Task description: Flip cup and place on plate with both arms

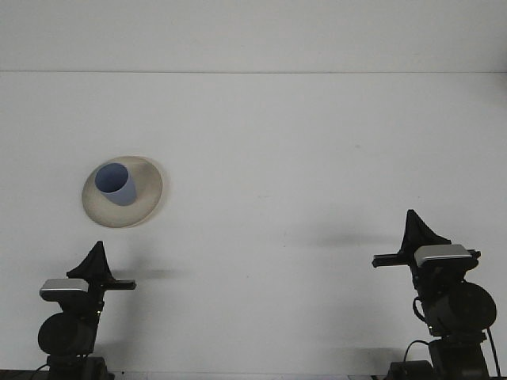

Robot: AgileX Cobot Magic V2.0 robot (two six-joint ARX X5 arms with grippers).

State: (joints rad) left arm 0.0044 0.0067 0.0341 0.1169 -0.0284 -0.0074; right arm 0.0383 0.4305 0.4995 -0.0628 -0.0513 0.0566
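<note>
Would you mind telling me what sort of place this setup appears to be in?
Probably a robotics lab test bench: a plain white table against a bare wall, two robot arms at its near edge, and only a blue cup standing on a beige plate.
</note>
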